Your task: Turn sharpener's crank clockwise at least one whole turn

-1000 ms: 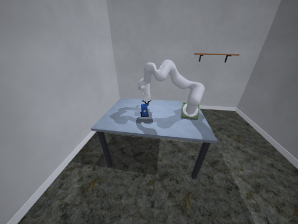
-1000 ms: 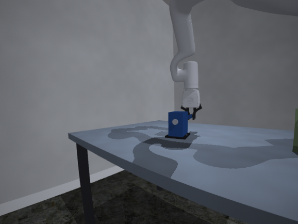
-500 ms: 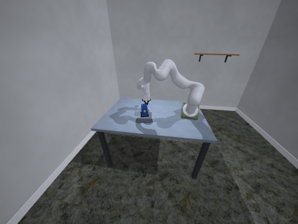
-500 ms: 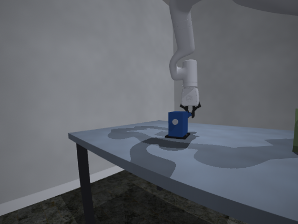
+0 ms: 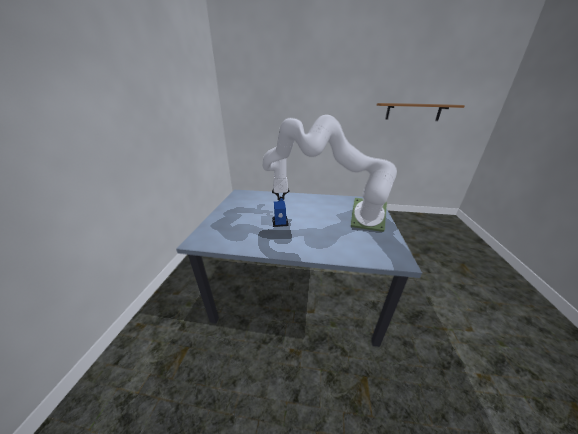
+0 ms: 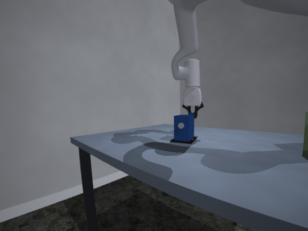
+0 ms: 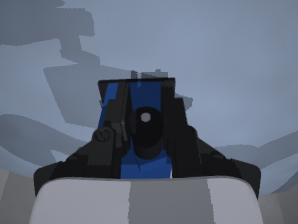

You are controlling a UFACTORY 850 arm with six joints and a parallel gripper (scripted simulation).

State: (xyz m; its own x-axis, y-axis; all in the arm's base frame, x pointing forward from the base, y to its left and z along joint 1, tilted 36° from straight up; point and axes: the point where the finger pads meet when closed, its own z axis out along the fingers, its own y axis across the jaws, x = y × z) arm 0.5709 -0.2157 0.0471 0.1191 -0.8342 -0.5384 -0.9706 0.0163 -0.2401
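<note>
The blue pencil sharpener (image 5: 280,213) (image 6: 183,129) (image 7: 145,92) stands on a black base on the grey-blue table (image 5: 325,250) (image 6: 240,181). A grey disc marks its near face in the top and exterior views. My gripper (image 5: 280,196) (image 6: 193,113) (image 7: 145,96) points straight down above the sharpener's far top edge. It is shut on the dark crank knob (image 7: 147,125), which sits between the two black fingers in the wrist view. The knob stands near the top of its circle. The crank arm is hidden behind the sharpener's body in the top and exterior views.
The arm's green mounting plate (image 5: 369,221) (image 6: 306,135) sits at the table's right rear. A wooden shelf (image 5: 420,106) hangs on the back wall. Walls close in behind and to the left of the table.
</note>
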